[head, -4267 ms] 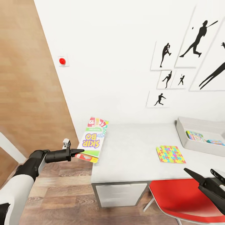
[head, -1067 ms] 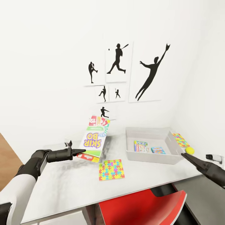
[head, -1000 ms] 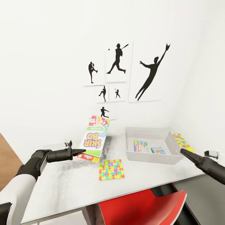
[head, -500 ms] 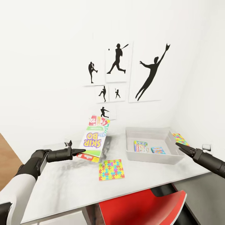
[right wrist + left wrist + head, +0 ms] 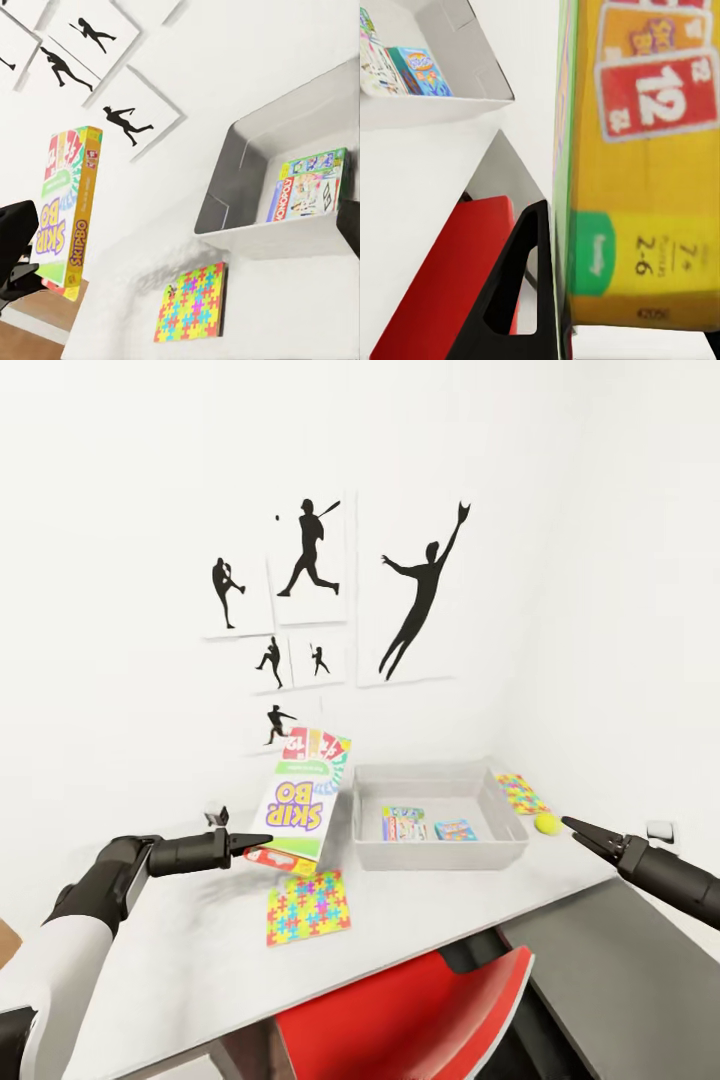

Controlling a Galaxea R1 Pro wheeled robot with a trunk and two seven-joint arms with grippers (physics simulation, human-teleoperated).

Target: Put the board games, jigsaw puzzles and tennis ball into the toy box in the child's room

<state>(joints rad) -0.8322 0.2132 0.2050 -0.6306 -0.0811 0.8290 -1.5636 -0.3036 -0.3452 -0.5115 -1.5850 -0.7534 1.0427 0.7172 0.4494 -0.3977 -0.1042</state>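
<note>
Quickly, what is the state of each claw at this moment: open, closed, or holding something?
Left claw: closed on the Skip-Bo box, held above the table.
Right claw: empty; open.

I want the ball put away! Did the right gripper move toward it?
Yes. The right gripper came in from past the toy box corner, closer to the tennis ball.

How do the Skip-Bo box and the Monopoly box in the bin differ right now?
The Skip-Bo box is held above the table by the left gripper; the Monopoly box lies flat inside the toy box. Skip-Bo stands nearly upright and looks larger. Both are colourful board games.
</note>
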